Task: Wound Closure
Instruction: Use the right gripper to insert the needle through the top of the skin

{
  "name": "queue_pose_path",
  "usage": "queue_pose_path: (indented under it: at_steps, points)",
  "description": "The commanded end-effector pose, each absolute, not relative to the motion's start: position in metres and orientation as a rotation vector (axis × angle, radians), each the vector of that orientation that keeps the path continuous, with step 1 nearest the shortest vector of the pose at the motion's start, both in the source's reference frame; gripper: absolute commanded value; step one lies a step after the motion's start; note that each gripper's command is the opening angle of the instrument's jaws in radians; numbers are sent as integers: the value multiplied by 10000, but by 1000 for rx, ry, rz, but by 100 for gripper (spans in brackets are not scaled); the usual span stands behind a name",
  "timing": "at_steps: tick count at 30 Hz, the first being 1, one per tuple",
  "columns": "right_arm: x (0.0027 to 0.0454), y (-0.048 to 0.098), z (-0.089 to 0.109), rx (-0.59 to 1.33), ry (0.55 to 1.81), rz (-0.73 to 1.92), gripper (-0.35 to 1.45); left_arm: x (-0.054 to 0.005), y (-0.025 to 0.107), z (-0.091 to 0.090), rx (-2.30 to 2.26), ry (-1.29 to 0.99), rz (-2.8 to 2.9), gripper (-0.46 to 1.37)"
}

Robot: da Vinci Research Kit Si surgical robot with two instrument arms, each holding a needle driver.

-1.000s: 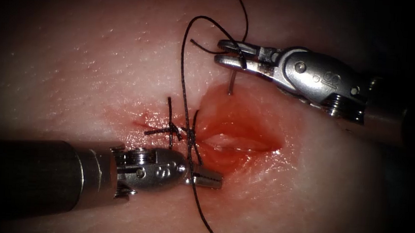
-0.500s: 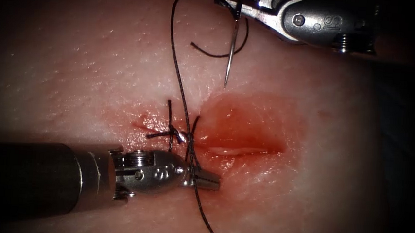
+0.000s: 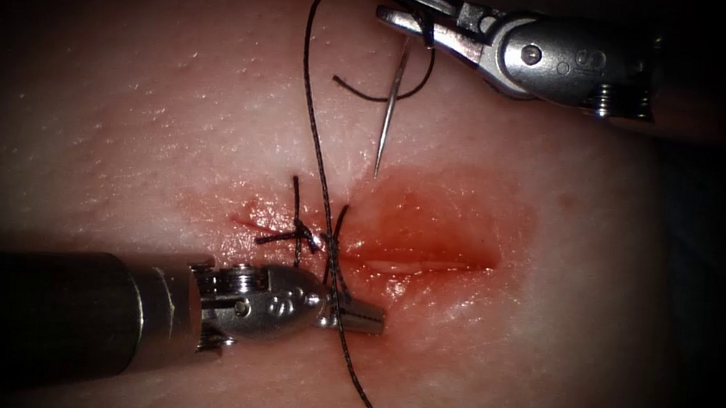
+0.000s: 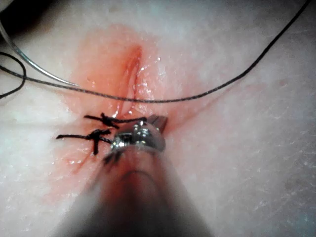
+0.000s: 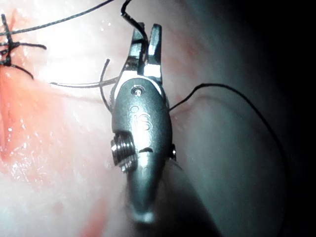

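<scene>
Right pincer (image 3: 405,15) grips the needle (image 3: 389,115) near its tail, clear above the cut (image 3: 415,260), while the left pincer (image 3: 363,318) sits closed, thread (image 3: 318,166) passing over it.

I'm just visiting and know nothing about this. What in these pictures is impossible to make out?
- Where the thread ends: in the endoscope view it runs off the bottom edge.
- What the left end effector grips: the thread crosses its tip, hiding any contact; in the left wrist view the tool's own blurred body covers it.
- The needle's blunt end: the right end effector covers it where it holds it. The tip hangs clear of the tissue.
</scene>
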State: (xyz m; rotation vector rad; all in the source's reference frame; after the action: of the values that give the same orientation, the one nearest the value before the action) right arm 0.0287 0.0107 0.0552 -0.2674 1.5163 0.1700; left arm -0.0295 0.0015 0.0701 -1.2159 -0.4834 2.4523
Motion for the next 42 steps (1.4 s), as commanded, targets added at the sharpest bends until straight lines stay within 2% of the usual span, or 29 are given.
queue_pose_path:
  at_steps: [1, 7, 19, 42]
  points:
    - [288, 107, 548, -260, 1515, 169, -35, -295, 15, 701, -1219, -492, 2453, -35]
    - [282, 97, 539, -271, 1500, 95, -35, -295, 15, 702, -1219, -492, 2453, -35]
    - [283, 64, 522, -431, 1501, -122, -35, -296, 15, 702, -1218, -491, 2453, -35]
    - [285, 28, 546, -524, 1486, -252, -35, -295, 14, 702, -1219, -491, 2453, -35]
